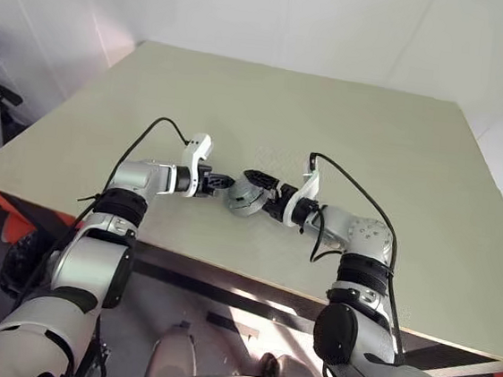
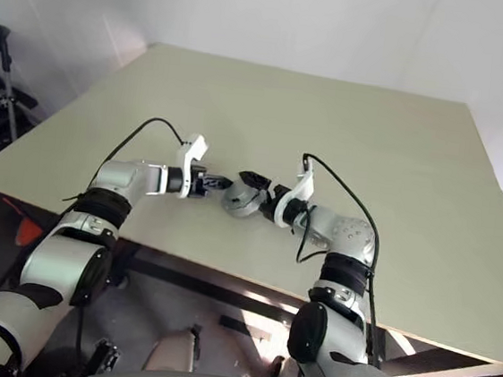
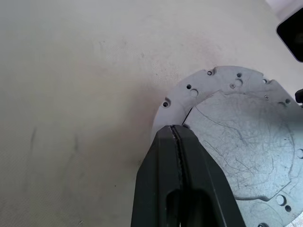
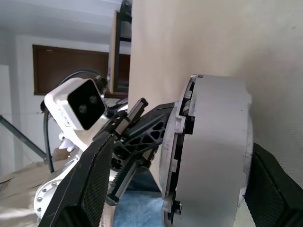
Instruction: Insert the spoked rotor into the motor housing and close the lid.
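Motor housing [image 1: 245,197], a silvery round drum with a bolt-holed flange, sat mid-frame above the table [image 1: 347,136]. Right gripper [image 1: 256,187] was wide open around it; left gripper [image 1: 224,183] was fully closed at its flange.

Motor housing [image 1: 246,197] tilted above table [image 1: 398,159] within open right gripper [image 1: 260,189]; left gripper [image 1: 222,184] closed, touching its edge.

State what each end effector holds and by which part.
The right end effector is open around the motor housing and holds nothing. The shut left end effector pinches the housing's flat flange rim.
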